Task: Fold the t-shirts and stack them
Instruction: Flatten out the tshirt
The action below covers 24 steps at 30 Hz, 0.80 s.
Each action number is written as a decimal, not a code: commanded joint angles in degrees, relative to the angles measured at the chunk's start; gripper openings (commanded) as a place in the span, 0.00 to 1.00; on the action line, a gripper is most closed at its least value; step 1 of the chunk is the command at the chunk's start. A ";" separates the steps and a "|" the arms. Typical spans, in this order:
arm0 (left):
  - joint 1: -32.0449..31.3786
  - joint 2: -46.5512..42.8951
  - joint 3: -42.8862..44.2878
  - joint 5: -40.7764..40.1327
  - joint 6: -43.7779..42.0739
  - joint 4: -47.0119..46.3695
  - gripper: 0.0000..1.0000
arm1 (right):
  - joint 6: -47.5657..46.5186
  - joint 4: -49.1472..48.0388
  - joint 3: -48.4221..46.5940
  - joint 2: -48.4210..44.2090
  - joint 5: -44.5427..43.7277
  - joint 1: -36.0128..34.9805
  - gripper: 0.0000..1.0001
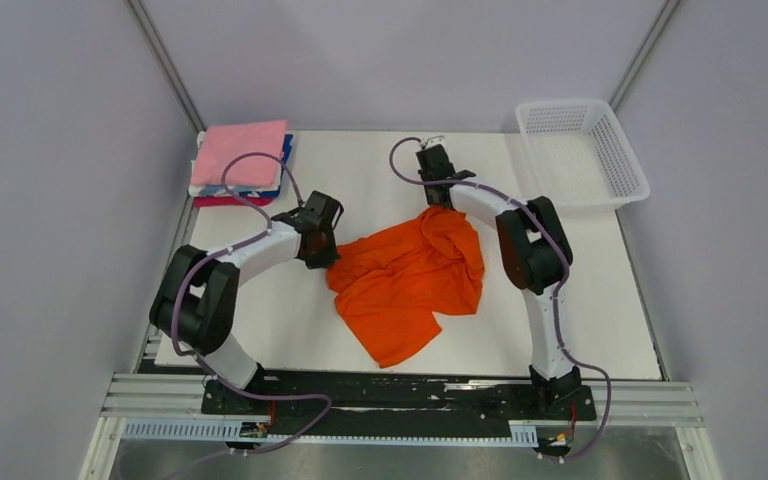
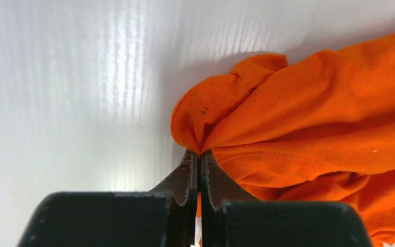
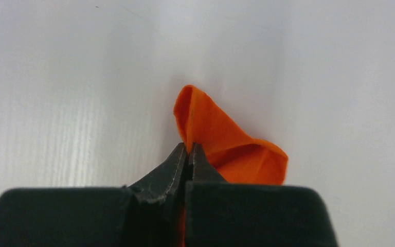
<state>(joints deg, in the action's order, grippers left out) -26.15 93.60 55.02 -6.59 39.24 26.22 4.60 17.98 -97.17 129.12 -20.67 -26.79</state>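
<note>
A crumpled orange t-shirt lies in the middle of the white table. My left gripper sits at its left edge, shut on a pinched fold of the orange t-shirt, as the left wrist view shows at the left gripper. At the shirt's far end my right gripper is also shut on a bit of orange t-shirt, the cloth standing up from between the fingers of the right gripper. A stack of folded t-shirts, pink on top, rests at the far left corner.
A white mesh basket stands at the far right corner, partly over the table's edge. Purple cables loop above both arms. The table ends just in front of the arm bases.
</note>
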 commanded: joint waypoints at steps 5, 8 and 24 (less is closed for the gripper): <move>0.05 -10.87 8.62 -15.53 -1.03 8.09 0.00 | -7.85 -3.65 13.41 -28.95 -4.41 3.85 0.00; 0.05 -15.21 11.77 -21.95 -2.40 10.93 0.00 | -11.03 -5.40 19.01 -37.73 -6.20 4.43 0.00; 0.05 -40.96 23.72 -30.55 -15.70 7.79 0.00 | -14.56 -7.52 28.91 -78.67 5.07 5.62 0.00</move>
<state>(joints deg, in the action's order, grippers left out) -26.17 59.09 75.31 -36.64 28.82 38.39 -9.13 13.04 -68.25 59.66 -22.11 -21.43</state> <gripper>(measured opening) 0.010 0.006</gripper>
